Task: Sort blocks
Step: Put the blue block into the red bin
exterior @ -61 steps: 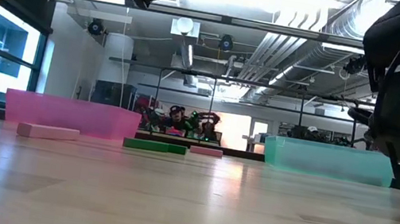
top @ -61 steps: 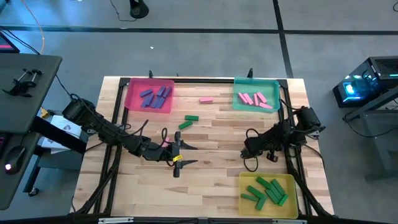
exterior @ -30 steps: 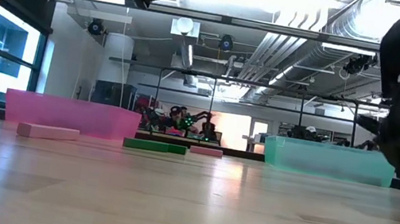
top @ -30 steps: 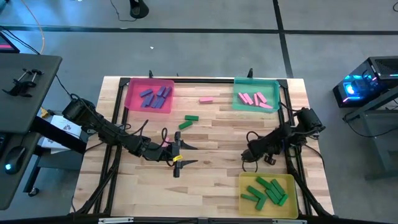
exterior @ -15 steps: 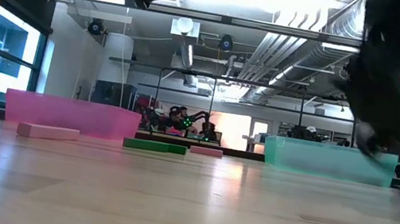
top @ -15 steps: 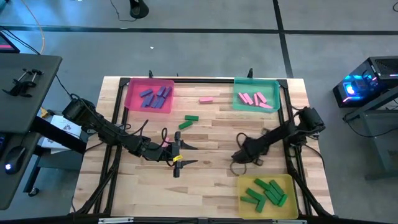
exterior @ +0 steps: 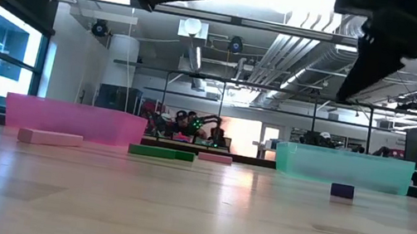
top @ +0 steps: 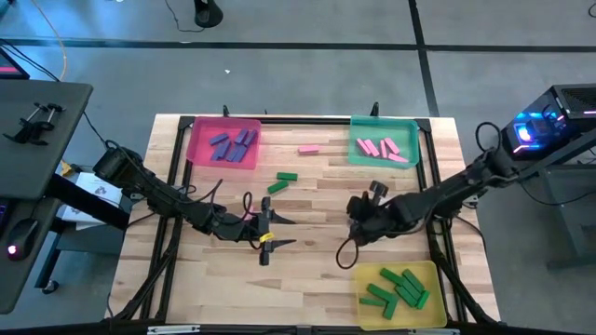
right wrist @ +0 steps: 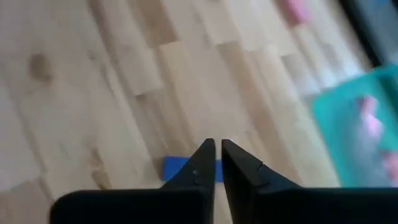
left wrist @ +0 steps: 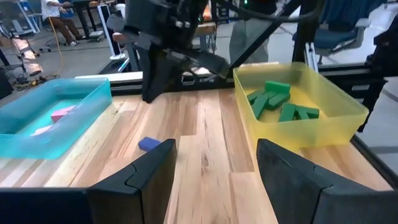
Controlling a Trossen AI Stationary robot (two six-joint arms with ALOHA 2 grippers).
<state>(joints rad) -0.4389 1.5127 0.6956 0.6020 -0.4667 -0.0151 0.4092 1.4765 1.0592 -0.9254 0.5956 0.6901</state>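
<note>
My left gripper point(top: 267, 229) waits wide apart at tabletop centre. My right gripper point(top: 358, 209), fingers nearly together and empty, hovers right of it; the blue block point(right wrist: 186, 169) lies just beneath, long axis crossing my fingers.

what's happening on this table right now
Two robot arms are sorting small coloured blocks into trays. The pink tray holds blue-purple ones, the teal tray pink ones, the yellow tray green ones. The right gripper hangs shut above a loose blue block on the table, not holding it. The left gripper waits open mid-table. Two pink blocks and two green blocks also lie loose.
</note>
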